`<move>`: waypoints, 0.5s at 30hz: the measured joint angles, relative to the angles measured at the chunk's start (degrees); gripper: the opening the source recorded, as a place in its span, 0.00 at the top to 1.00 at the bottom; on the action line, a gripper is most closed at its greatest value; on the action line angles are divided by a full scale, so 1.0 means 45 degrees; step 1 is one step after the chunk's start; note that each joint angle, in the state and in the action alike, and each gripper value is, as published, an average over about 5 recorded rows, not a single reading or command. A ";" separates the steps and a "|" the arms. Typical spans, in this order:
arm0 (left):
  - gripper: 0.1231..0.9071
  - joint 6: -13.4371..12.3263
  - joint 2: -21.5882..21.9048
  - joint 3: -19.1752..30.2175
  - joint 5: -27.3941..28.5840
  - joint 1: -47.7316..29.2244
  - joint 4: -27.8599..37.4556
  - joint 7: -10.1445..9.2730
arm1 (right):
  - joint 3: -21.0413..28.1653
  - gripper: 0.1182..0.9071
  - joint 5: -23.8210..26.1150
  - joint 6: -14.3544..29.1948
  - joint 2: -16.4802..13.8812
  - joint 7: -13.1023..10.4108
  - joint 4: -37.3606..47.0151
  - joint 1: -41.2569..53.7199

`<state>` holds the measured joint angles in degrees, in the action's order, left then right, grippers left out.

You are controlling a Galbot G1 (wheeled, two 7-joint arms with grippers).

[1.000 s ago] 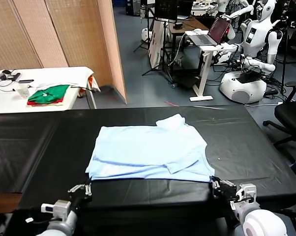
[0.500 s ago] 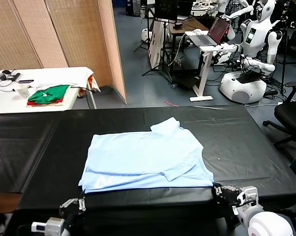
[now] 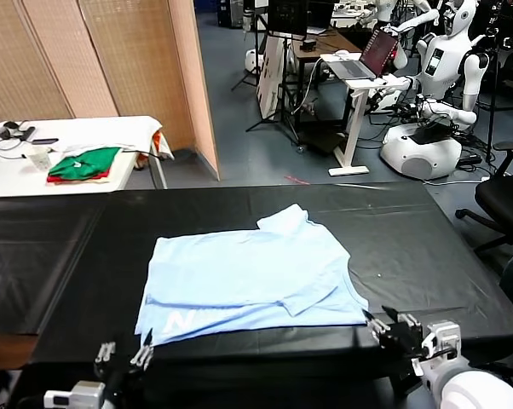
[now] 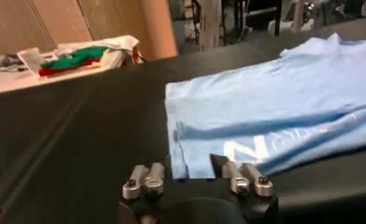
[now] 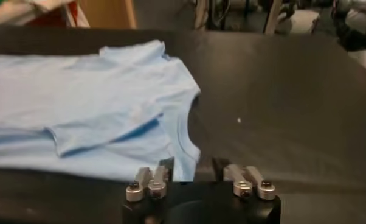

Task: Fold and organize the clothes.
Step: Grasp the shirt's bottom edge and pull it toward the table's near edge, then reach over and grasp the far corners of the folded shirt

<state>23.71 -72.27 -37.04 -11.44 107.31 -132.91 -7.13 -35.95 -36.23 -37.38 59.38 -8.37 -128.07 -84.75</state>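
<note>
Head view: over on the far left a white side table [image 3: 77, 129] carries a small stack of green and red folded garments [image 3: 83, 164]. Nearer, the long black table [image 3: 427, 247] runs across the room, and the pale blue shirt [image 3: 248, 273] lies flat on it, roughly in the middle and close to the near edge, folded over on itself with its collar pointing to the right and the white "N" print [image 3: 178, 321] showing at the near left corner.

The left gripper [image 3: 120, 356] sits at the table's near edge just below that corner, fingers spread apart and holding nothing; in the left wrist view the shirt's corner lies on the table between the open fingertips [image 4: 145, 181], let go.

At the near right corner of the shirt the right gripper [image 3: 391, 325] sits just beside the collar, also spread wide and empty. The right wrist view shows the collar end lying loose on the black surface in front of its open fingers [image 5: 151, 180].

Beyond the table, on the right, a white robot [image 3: 440, 77] stands by a desk with a laptop [image 3: 367, 58].
</note>
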 joint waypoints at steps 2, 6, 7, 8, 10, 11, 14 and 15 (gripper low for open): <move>0.00 -0.0049 0.0133 -0.0077 -0.0616 -0.0308 0.0124 -0.0024 | 0.0496 0.00 0.0265 -0.0078 0.0107 -0.0120 0.0508 0.0905; 0.00 -0.0070 0.0564 0.0035 -0.2010 -0.1471 0.0696 -0.0201 | 0.1723 0.00 0.0681 -0.0319 0.0269 -0.0231 0.1727 0.2829; 0.00 -0.0032 0.0712 0.0109 -0.2333 -0.1863 0.0910 -0.0222 | 0.2050 0.00 0.0754 -0.0376 0.0304 -0.0241 0.2059 0.3323; 0.00 0.0022 0.0862 0.0195 -0.2614 -0.2266 0.1139 -0.0236 | 0.2360 0.00 0.0810 -0.0426 0.0339 -0.0245 0.2402 0.3803; 0.00 0.0174 0.1174 0.0378 -0.3251 -0.3129 0.1657 -0.0248 | 0.2970 0.00 0.0873 -0.0552 0.0424 -0.0229 0.3134 0.4766; 0.00 0.0270 0.1320 0.0462 -0.3579 -0.3556 0.1920 -0.0250 | 0.3245 0.00 0.0868 -0.0613 0.0464 -0.0211 0.3509 0.5220; 0.00 0.0696 0.1758 0.0705 -0.4642 -0.4884 0.2760 -0.0317 | 0.3991 0.00 0.0738 -0.0786 0.0578 -0.0075 0.4676 0.6500; 0.00 0.0854 0.1903 0.0788 -0.5024 -0.5336 0.3058 -0.0364 | 0.4202 0.00 0.0672 -0.0853 0.0609 -0.0010 0.5049 0.6877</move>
<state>27.56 -63.70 -33.50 -34.05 83.30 -119.14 -8.77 -17.04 -33.21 -41.22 62.12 -8.41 -105.35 -53.80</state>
